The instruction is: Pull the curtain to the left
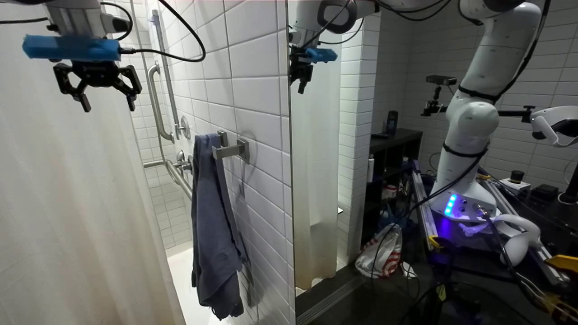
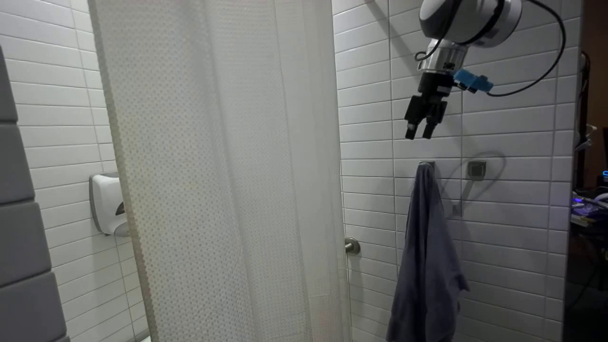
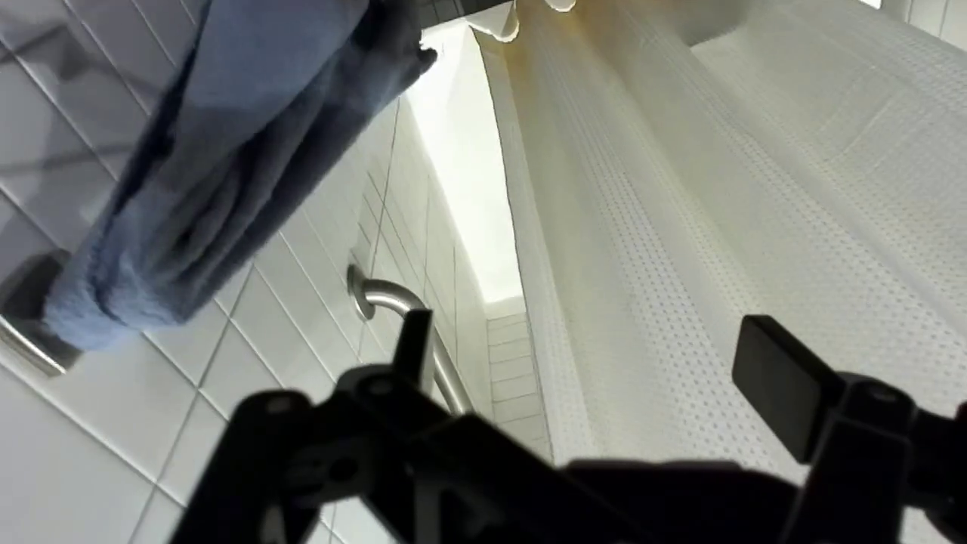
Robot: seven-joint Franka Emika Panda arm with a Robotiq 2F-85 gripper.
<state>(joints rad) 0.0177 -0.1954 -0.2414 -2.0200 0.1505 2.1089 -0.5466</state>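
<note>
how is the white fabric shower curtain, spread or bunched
Mostly spread: in an exterior view, the white fabric shower curtain hangs as a broad sheet with vertical folds.

Straight into a shower room [image 1: 257, 58]: spotting white tiles [image 2: 517, 187] at three o'clock in an exterior view, a tall curtain [image 2: 223, 171] at nine, a hanging towel [image 2: 425, 266] at four; catching, in an exterior view, a metal grab bar [image 1: 155, 104] at ten

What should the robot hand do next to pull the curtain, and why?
I'd probably bring the open hand a little closer to the curtain. In an exterior view, a gap shows between them, so it likely can't grab yet. In the wrist view, the curtain's edge shows between the spread fingers, so it seems roughly lined up.
</note>
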